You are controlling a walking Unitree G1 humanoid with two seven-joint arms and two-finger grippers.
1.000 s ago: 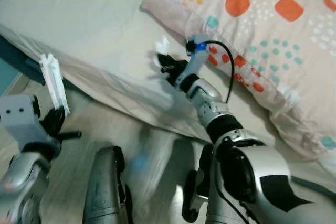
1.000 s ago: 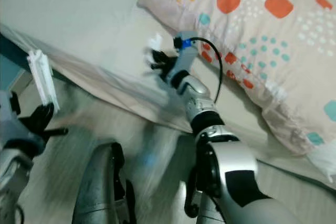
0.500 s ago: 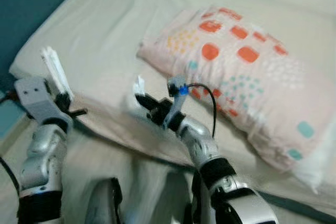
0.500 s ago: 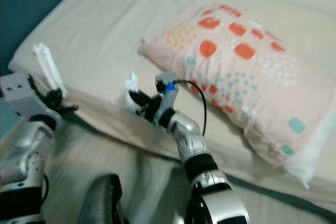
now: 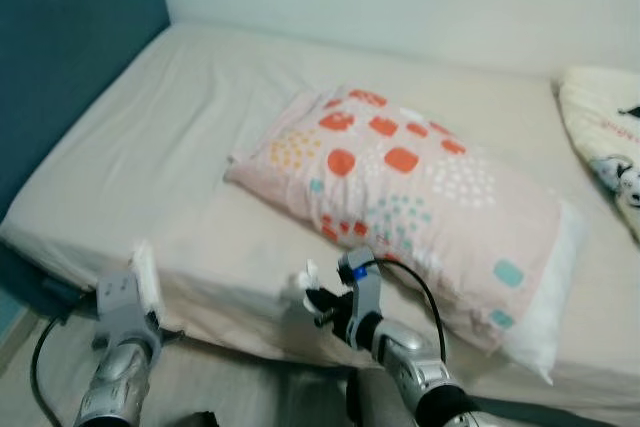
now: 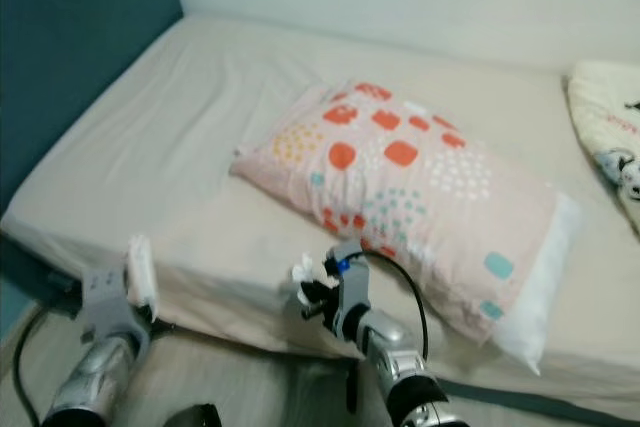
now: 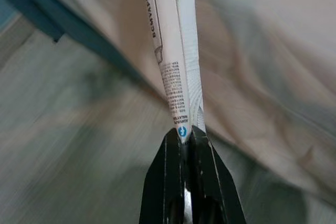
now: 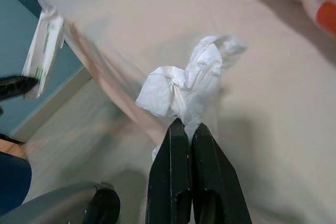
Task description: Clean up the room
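Observation:
My left gripper is shut on a flat white printed packet, held upright at the bed's near left corner; the same packet stands above the left wrist. My right gripper is shut on a crumpled white tissue, held over the front edge of the bed. The tissue shows in front of the pillow. Both arms are low in the head views.
A beige bed spans the view, with a spotted pink pillow in its middle and a cream blanket with cartoon print at the far right. A teal headboard wall stands on the left. Wooden floor lies below the bed edge.
The camera has tilted up and back, so the whole bed and wall now show. Both grippers sit lower in view, still holding the packet and the tissue.

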